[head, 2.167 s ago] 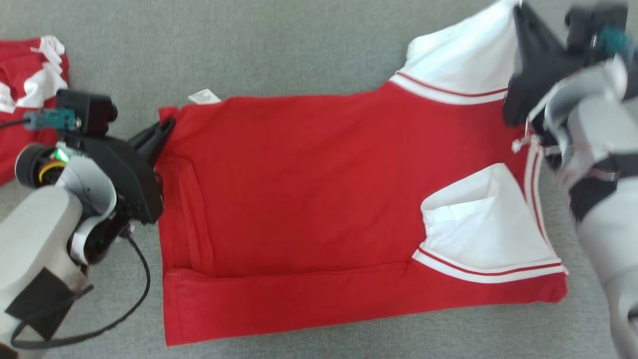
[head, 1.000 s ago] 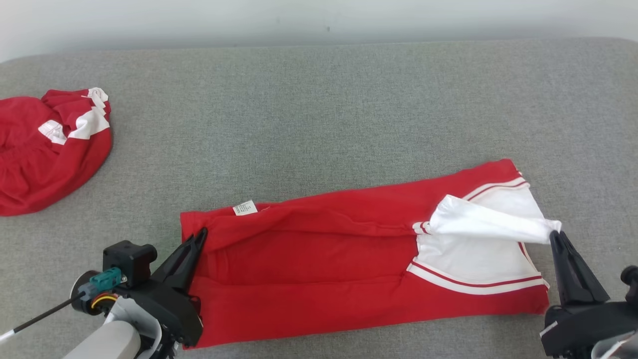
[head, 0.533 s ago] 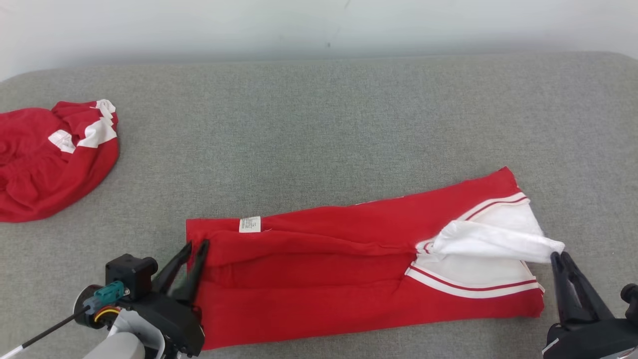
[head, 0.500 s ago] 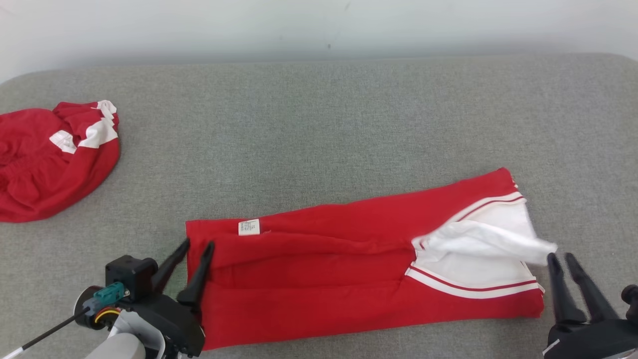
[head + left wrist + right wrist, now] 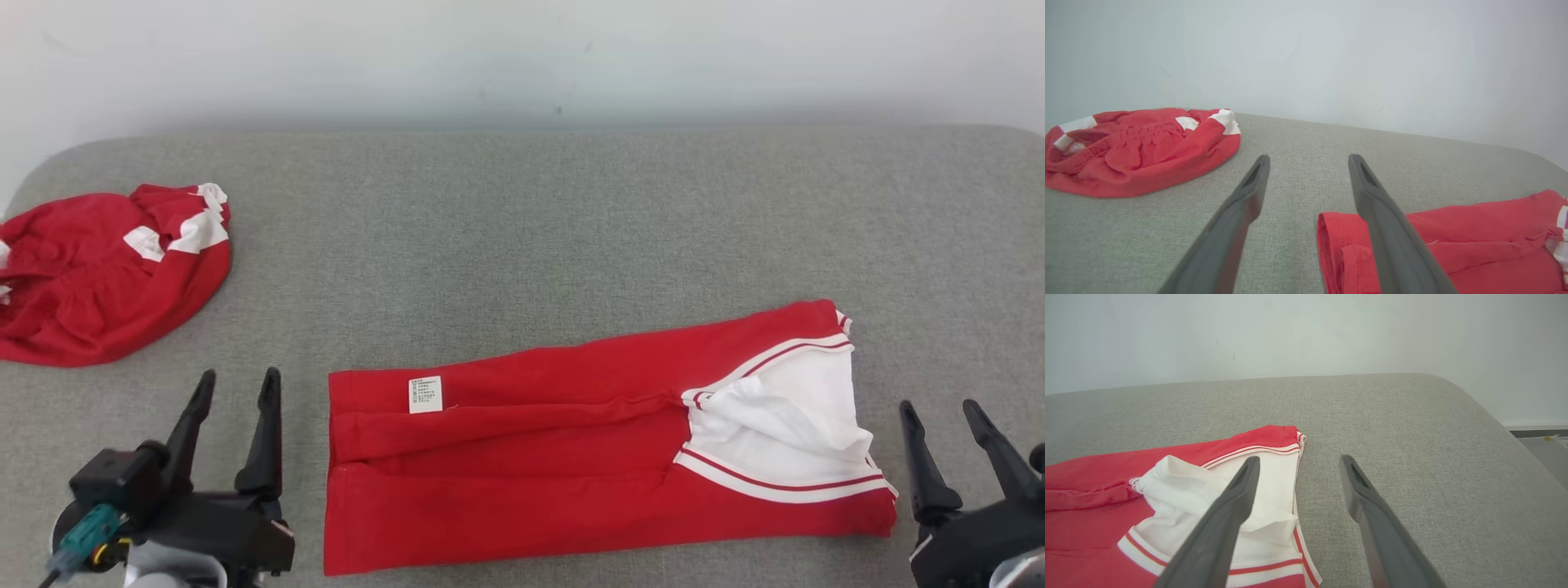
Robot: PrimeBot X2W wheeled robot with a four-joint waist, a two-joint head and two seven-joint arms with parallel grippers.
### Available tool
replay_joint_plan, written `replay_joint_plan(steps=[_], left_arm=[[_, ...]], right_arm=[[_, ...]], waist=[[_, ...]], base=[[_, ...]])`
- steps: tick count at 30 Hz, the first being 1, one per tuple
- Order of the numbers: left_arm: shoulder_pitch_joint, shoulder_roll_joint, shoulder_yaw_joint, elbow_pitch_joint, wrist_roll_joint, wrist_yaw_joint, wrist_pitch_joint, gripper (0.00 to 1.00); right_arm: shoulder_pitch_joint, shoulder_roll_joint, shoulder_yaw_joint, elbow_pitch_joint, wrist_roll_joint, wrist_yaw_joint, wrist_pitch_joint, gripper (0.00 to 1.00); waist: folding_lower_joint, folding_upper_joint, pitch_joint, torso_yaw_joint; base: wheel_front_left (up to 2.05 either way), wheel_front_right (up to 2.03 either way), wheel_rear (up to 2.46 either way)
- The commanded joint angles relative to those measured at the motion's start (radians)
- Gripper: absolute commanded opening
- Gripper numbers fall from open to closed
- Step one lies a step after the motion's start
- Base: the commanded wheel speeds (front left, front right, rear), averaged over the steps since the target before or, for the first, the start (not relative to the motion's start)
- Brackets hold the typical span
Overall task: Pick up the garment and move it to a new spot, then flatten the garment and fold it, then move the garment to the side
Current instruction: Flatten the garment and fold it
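Nearest you, the left gripper and right gripper both sit low at the front edge, jaws spread wide, holding nothing. Each is just beside one end of the shirt but not touching it. The shirt lies flat on the grey surface between them, front-centre to front-right, already folded lengthwise into a long band. Risks, imo: the white sleeve sits bunched and loose on top at the right end, so if you fold end-to-end w/o tucking it, it'll likely slip out or get trapped as a lump. The layers along the left end look only loosely stacked, so if the jaws pinch just the top layer the lengthwise fold can peel open on the lift. In the right wrist view the surface rounds off not far past the right end, so watch that side when sliding. Long axis runs left-right across the head view, slightly skewed, w/ the right end a bit farther from you than the left. The plain red end w/ the white label points to your left; the end w/ the white panel and stripes points right. Farther back at the far left sits a second crumpled red piece, well apart. Keep the shirt clear of it when moving aside, or the two may tangle.
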Motion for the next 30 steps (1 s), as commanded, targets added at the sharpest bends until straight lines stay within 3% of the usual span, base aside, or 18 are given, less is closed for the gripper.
replay_joint_plan(steps=[1, 10, 21, 30], left_arm=[[0.026, -0.012, 0.020, -0.011, 0.021, -0.005, -0.003, 1.00], [0.148, -0.137, 0.211, -0.060, 0.195, -0.056, -0.003, 1.00], [0.214, -0.249, 0.305, -0.020, 0.326, -0.126, -0.003, 1.00], [0.198, -0.294, 0.358, 0.013, 0.376, -0.168, -0.003, 1.00]], right_arm=[[-0.016, -0.005, 0.003, 0.011, -0.006, -0.003, 0.010, 1.00], [-0.112, -0.055, 0.043, 0.151, -0.031, -0.003, 0.085, 1.00], [-0.220, -0.071, 0.076, 0.381, -0.035, -0.003, 0.139, 1.00], [-0.293, -0.075, 0.110, 0.574, -0.031, -0.003, 0.157, 1.00]], waist=[[0.0001, 0.0001, -0.008, 0.008], [0.0001, 0.0001, -0.034, 0.048], [0.0001, 0.0001, -0.035, 0.094], [0.0001, 0.0001, -0.028, 0.117]], base=[[0.00, 0.00, 0.00], [0.00, 0.00, 0.00], [0.00, 0.00, 0.00], [0.00, 0.00, 0.00]])
